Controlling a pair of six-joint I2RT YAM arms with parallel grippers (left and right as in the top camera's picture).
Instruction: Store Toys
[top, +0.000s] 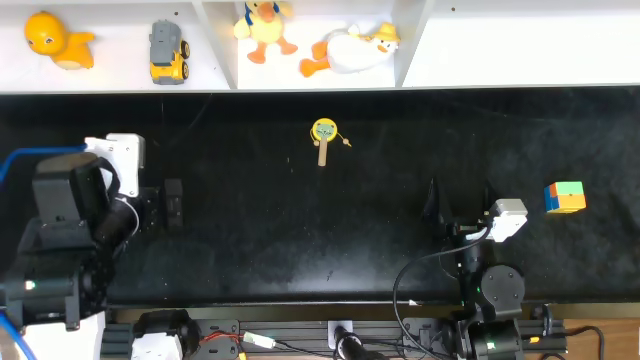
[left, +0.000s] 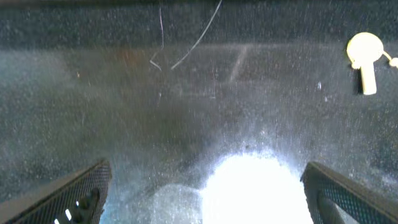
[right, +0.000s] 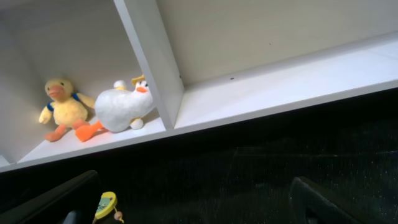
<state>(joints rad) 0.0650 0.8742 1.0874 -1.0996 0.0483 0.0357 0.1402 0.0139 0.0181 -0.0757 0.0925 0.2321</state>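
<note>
Well, left gripper (left: 202, 193): I see its jaws wide open with nothing between them, over the black table (top: 300, 230) on the left side.
Right gripper (right: 193, 208): jaws also far apart, holding nothing, facing the shelf (top: 320, 88).
Rattle (top: 323, 139): flat on the table, near the shelf's front edge, well apart from both grippers (handle pointing away from the shelf).
Cube (top: 565, 197): on the table toward its right end, near the right arm, not touching it.
Shelf compartments: left holds orange duck (top: 58, 40) and truck (top: 167, 52); middle holds yellow plush duck (right: 62, 102) beside white plush bird (right: 121, 106).
</note>
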